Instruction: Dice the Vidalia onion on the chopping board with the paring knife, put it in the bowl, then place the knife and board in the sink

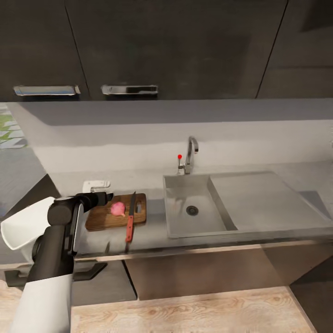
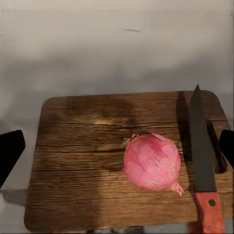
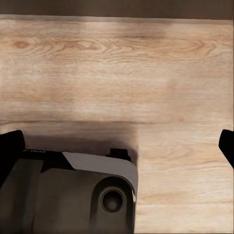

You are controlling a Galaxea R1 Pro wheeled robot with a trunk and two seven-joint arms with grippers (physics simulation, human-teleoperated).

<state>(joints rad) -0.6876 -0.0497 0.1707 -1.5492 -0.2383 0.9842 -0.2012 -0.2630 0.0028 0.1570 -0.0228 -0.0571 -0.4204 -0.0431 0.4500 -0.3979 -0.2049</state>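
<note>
On the chopping board (image 2: 97, 161), the onion (image 2: 152, 168) lies below the open left end effector (image 2: 117, 151).

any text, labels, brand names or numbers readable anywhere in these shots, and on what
None: no words, numbers or brand marks can be read.
The faucet has a plain red dot beside it, not a letter.
The chopping board, paring knife and onion carry no print.

Head high, left wrist near chopping board (image 2: 122, 161)
</note>
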